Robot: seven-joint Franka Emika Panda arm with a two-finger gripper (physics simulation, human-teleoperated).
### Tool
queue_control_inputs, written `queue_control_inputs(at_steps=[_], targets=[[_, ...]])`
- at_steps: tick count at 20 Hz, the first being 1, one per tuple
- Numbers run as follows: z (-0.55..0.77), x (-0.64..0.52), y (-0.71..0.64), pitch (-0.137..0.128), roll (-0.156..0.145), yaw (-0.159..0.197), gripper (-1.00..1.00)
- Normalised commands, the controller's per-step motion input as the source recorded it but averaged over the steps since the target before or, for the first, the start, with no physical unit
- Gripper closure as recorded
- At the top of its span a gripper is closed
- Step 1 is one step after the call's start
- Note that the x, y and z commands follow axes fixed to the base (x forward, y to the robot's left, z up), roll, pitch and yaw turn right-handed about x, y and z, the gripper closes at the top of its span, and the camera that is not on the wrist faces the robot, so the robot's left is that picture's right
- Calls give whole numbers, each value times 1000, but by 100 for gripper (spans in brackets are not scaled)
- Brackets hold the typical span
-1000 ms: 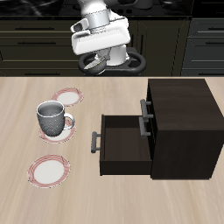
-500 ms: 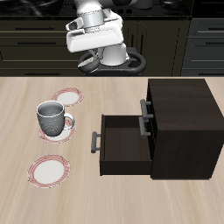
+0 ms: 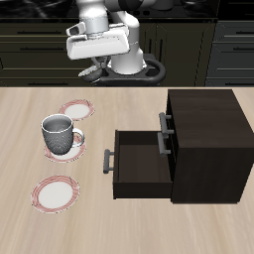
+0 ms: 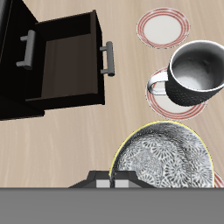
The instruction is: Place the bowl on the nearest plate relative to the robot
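Jaws [image 3: 89, 71] clenched on the bowl [image 4: 166, 159], high above the table's back, beyond the plate [image 3: 76, 108].

Mug [image 3: 58, 130] betw. plates, open drawer [image 3: 139, 164] nearby

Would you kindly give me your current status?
Gripper shut on bowl, aloft. Target plate bare, farther back. Mug on disc beside it, not blocking.
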Motion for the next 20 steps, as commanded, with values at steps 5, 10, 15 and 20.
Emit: queue_control_inputs(at_steps=[5,10,15,20], targets=[[-113,-212,-284,40,-12,4,100],[-40,-270,-202,-5,-19,3,100],[-125,-281,-218,5,-25,-2,100],[-78,-288,-130,6,-13,-11,100]])
